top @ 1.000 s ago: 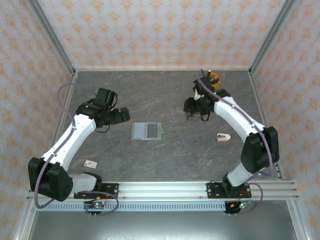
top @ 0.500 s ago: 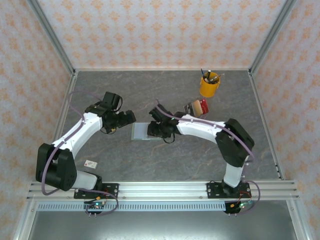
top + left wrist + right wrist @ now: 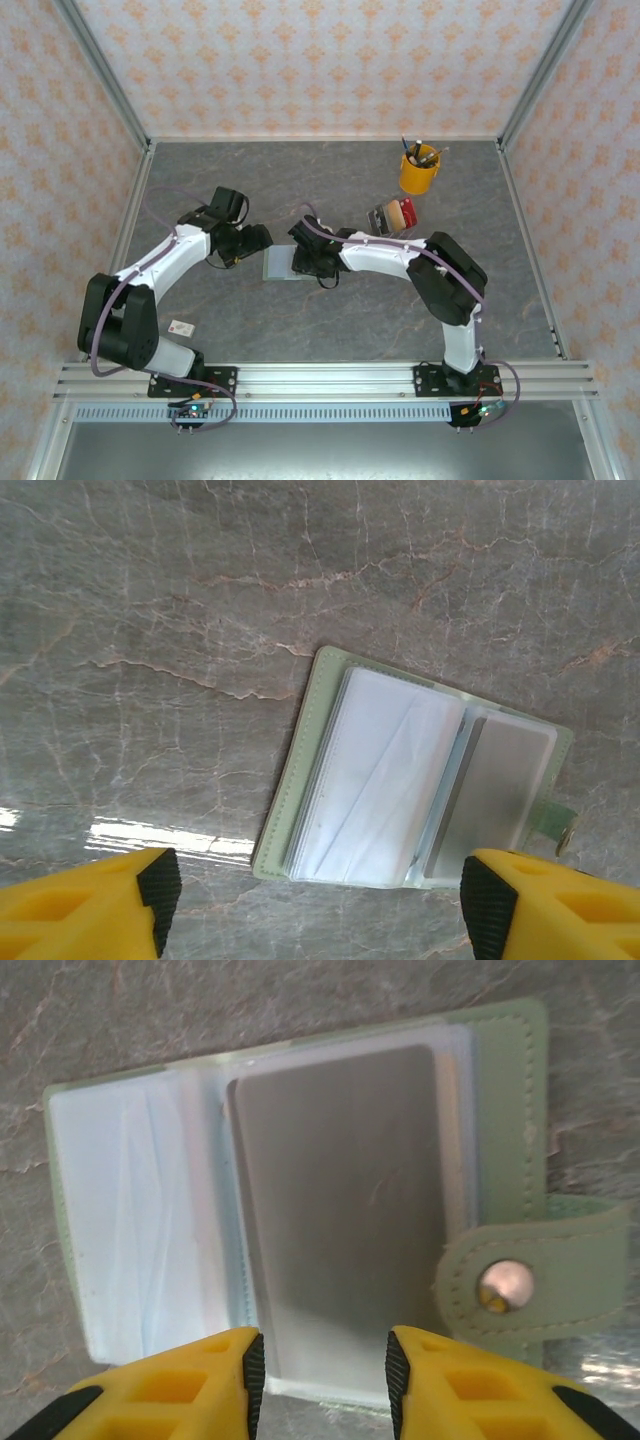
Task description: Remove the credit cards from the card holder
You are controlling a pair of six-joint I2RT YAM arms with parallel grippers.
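Observation:
The card holder (image 3: 318, 742) lies open and flat on the grey table, a pale green bifold with clear sleeves and a snap strap (image 3: 505, 1285). A grey credit card (image 3: 340, 1230) sits in a clear pocket on the strap side. My right gripper (image 3: 325, 1380) hovers over that card's near edge, jaws open a card's width, with nothing between them. My left gripper (image 3: 323, 905) stands wide open just off the holder's other edge, its fingertips (image 3: 160, 895) clear of it. From above, only the right gripper is over the card holder (image 3: 278, 266).
A yellow pen cup (image 3: 419, 172) stands at the back right, with a clear rack of red and brown items (image 3: 393, 216) just in front of it. A small white card (image 3: 181, 327) lies near the left arm's base. Metal frame posts edge the table.
The right arm swung from the back right, by the pen cup, to the card holder. The left gripper moved closer to the holder and its jaws narrowed a little.

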